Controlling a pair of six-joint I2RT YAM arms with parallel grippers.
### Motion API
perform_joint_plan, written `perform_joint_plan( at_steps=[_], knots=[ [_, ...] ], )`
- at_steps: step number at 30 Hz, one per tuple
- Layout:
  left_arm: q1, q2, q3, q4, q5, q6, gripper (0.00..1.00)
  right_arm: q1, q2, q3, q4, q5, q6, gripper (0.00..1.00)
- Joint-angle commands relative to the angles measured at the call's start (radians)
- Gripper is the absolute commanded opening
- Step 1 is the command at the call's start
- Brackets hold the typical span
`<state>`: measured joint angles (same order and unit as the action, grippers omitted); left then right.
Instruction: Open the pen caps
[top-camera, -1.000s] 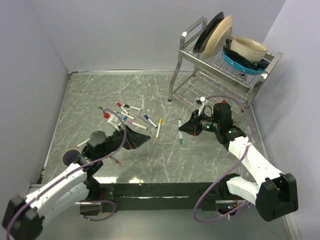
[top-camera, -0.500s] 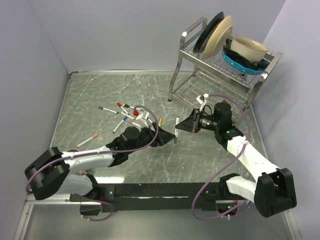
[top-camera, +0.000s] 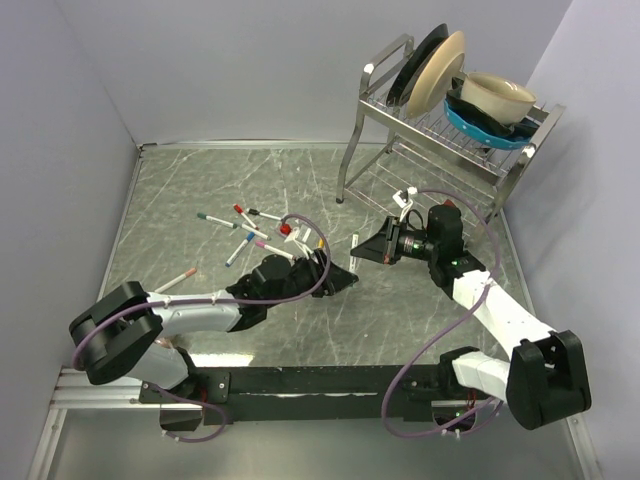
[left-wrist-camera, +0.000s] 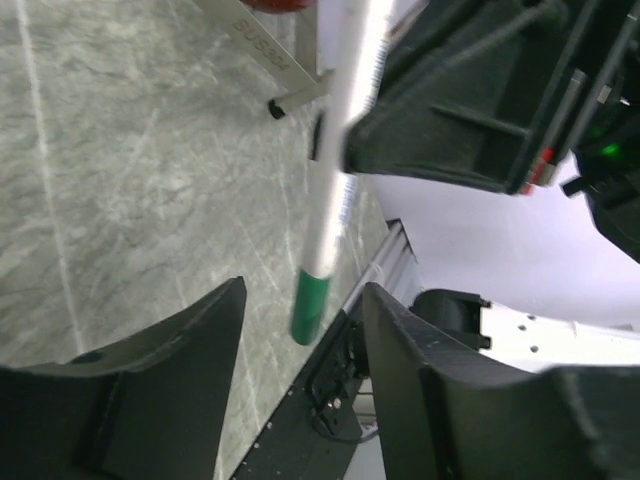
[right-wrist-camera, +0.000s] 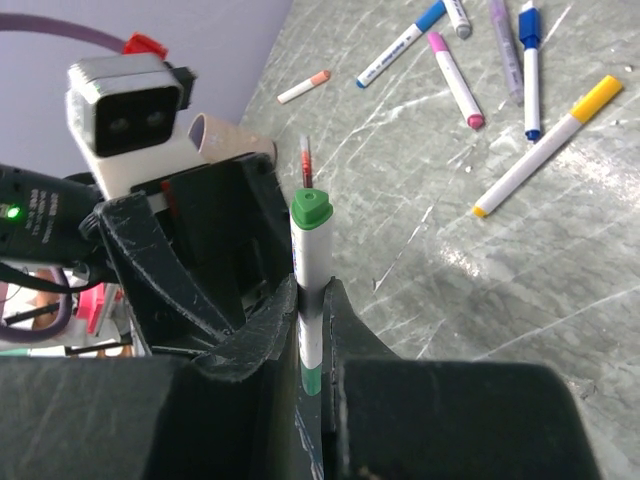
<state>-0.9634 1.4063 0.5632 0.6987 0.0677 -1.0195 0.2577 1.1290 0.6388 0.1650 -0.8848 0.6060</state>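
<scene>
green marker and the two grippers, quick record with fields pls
marker: green marker, white barrel, clamped in right gripper
cap: green cap, on the marker's free end
left gripper: open, fingers either side of the cap, not touching it
other pens: loose markers scattered on table
task state: cap not yet pulled

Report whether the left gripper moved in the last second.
Yes. The left gripper moved right, toward the dish rack, up to the green-capped pen held by the right gripper.
</scene>
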Motion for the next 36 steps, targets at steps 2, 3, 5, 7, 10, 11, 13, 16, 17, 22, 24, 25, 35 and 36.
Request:
perform_joint_plan(
  at_steps=[2,3,5,7,10,11,13,16,17,22,24,25,35,36],
  knots=[
    [-0.011,0.017,0.038,0.091,0.049,-0.007,0.49,-0.012,0.014,-0.002,0.042,-0.016,0.003,0.0],
    [-0.011,0.023,0.04,0.093,0.06,-0.007,0.46,-0.012,0.015,-0.002,0.041,-0.013,0.001,0.0],
    [-0.009,0.028,0.049,0.091,0.064,-0.002,0.43,-0.012,0.021,-0.007,0.045,-0.014,0.001,0.0],
    [-0.011,0.029,0.055,0.079,0.064,0.005,0.43,-0.011,0.025,-0.008,0.048,-0.017,0.005,0.0],
    [-0.009,0.026,0.058,0.076,0.067,0.009,0.42,-0.011,0.026,-0.01,0.051,-0.02,0.009,0.0],
    [-0.011,0.025,0.06,0.074,0.066,0.009,0.41,-0.009,0.028,-0.01,0.054,-0.02,0.009,0.0],
    [-0.011,0.026,0.061,0.071,0.07,0.01,0.38,-0.009,0.028,-0.011,0.059,-0.022,0.014,0.0],
    [-0.009,0.031,0.063,0.073,0.076,0.013,0.35,-0.012,0.028,-0.013,0.062,-0.022,0.015,0.0],
    [-0.011,0.031,0.064,0.071,0.083,0.013,0.32,-0.011,0.026,-0.013,0.062,-0.02,0.015,0.0],
    [-0.009,0.019,0.058,0.055,0.083,0.035,0.14,-0.011,0.025,-0.014,0.065,-0.025,0.012,0.0],
    [-0.009,0.0,0.052,0.033,0.072,0.044,0.04,-0.011,0.023,-0.016,0.07,-0.025,0.009,0.0],
    [-0.009,-0.009,0.049,0.021,0.067,0.053,0.01,-0.011,0.02,-0.016,0.07,-0.025,0.008,0.0],
    [0.112,-0.193,-0.043,-0.247,0.116,0.087,0.01,-0.011,-0.011,0.047,-0.071,-0.161,-0.314,0.65],
    [0.133,-0.204,-0.051,-0.289,0.147,0.09,0.01,-0.009,-0.011,0.068,-0.123,-0.189,-0.378,0.74]
  ],
)
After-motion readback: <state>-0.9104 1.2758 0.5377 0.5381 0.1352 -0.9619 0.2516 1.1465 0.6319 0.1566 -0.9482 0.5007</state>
